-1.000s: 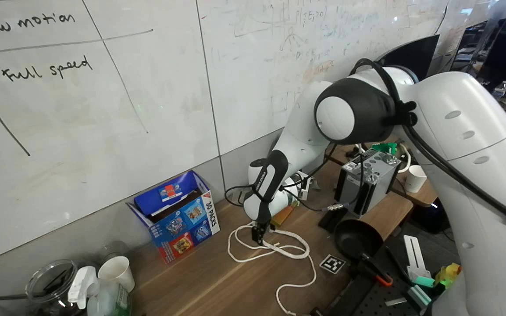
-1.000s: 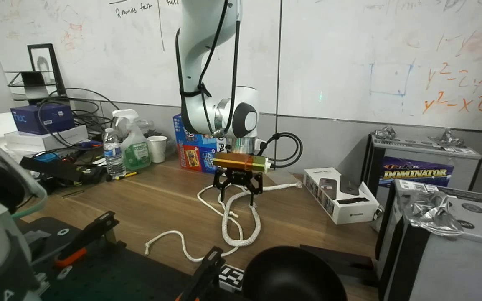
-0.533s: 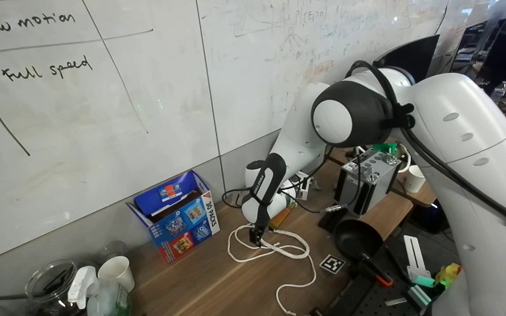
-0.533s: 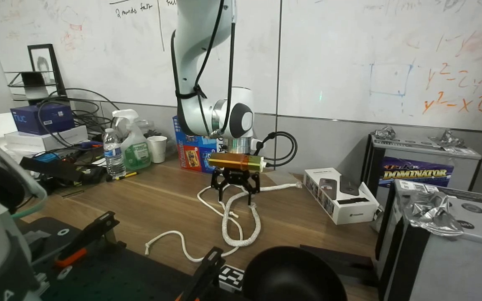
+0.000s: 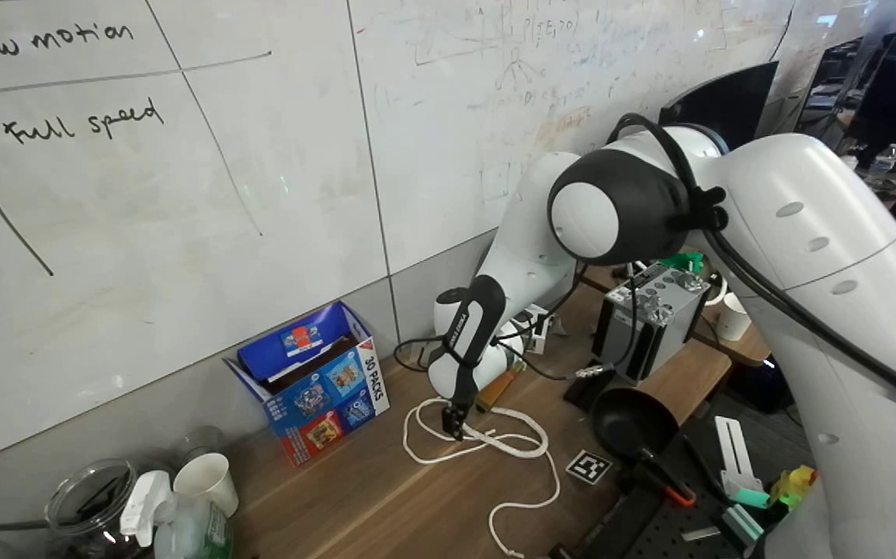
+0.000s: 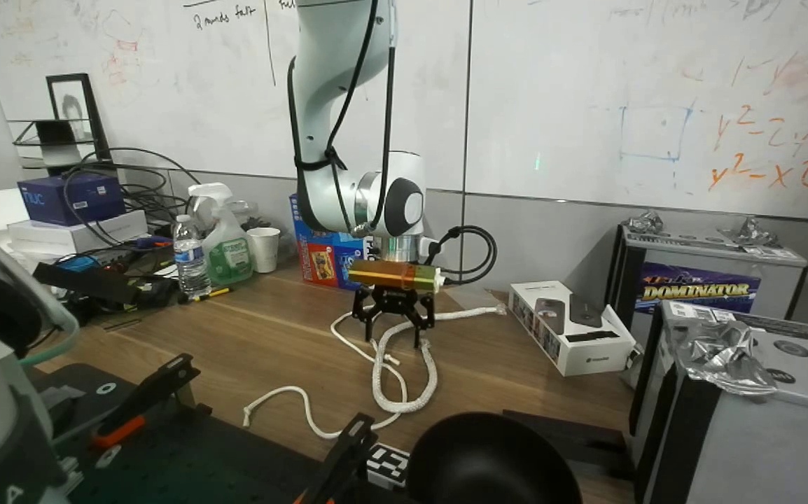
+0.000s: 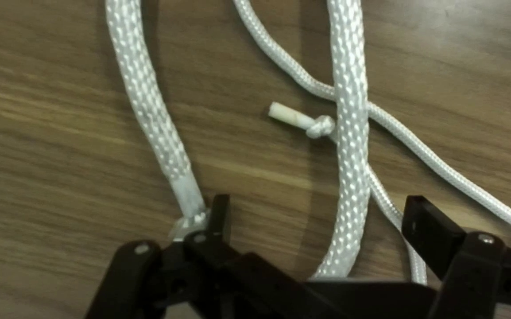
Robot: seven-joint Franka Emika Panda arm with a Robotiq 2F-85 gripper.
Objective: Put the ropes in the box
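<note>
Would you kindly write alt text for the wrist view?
Open black gripper over a thick white rope lying across a thinner white rope with a knotted end, on a wooden table. Whether the gripper touches the thick rope's end is unclear.

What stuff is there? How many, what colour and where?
thick rope: one, white, on tabletop
thin rope: one, white, crossing under thick rope
30 PACKS box: one, blue, by whiteboard
tabletop: one, brown, under thick rope
whiteboard: at least one, white, behind tabletop
spray bottle: one, green and white, on tabletop
cups: two, white, one by spray bottle, one farther off
water bottle: at least one, clear, by spray bottle
pan or bowl: one, black, near thin rope
machines: two, grey, by white carton
other clutter: lots, mixed colours, around these
arm: one, white and black, over tabletop
claw: one, black, open over thick rope
</note>
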